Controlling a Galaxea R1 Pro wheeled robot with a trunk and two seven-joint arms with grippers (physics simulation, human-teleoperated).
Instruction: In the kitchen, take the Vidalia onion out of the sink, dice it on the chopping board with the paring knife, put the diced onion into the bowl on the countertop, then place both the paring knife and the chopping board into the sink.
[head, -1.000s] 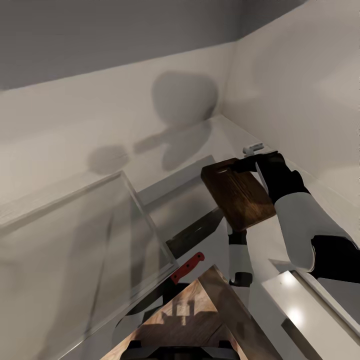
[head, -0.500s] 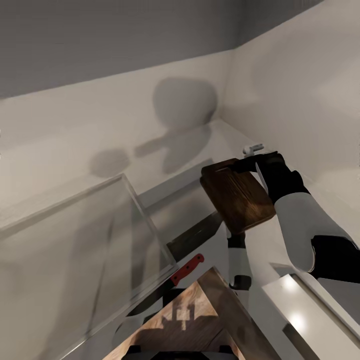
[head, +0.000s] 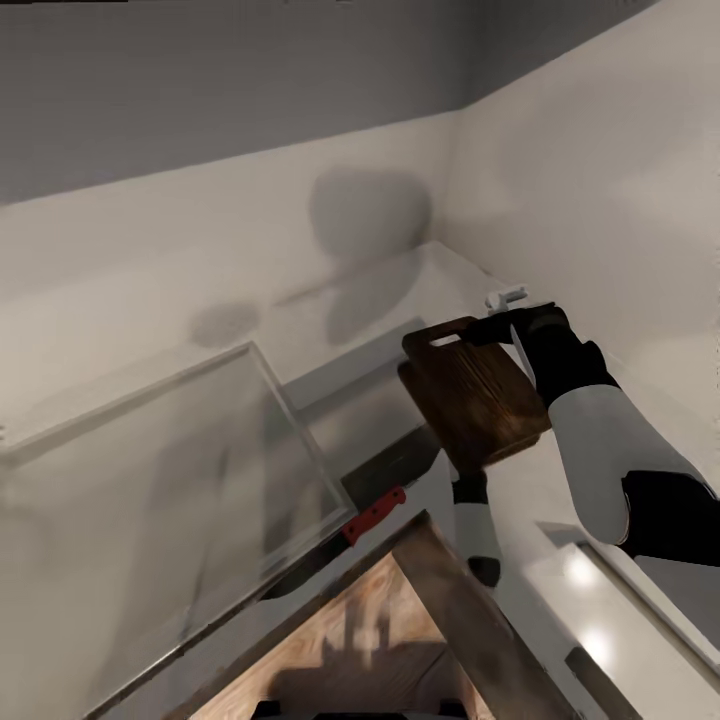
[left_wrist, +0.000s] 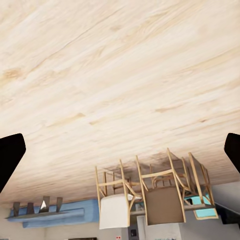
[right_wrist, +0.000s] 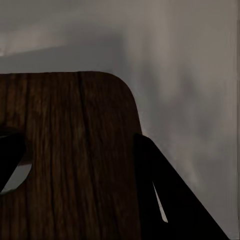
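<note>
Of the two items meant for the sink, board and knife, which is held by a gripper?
The chopping board: the right gripper grips its handle end in the air. The red-handled knife lies below, untouched.

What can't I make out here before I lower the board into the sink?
- Knife: head view, blade dark and partly behind the basin's edge.
- Board: right wrist view cuts it off; head view hides its handle end behind the right gripper.
- Left gripper: only its dark fingertips show at the left wrist view's edges.

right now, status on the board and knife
Right gripper shut on board, held in the air at its handle end. Left gripper open, empty. Knife lying at sink edge. Nothing blocking.
</note>
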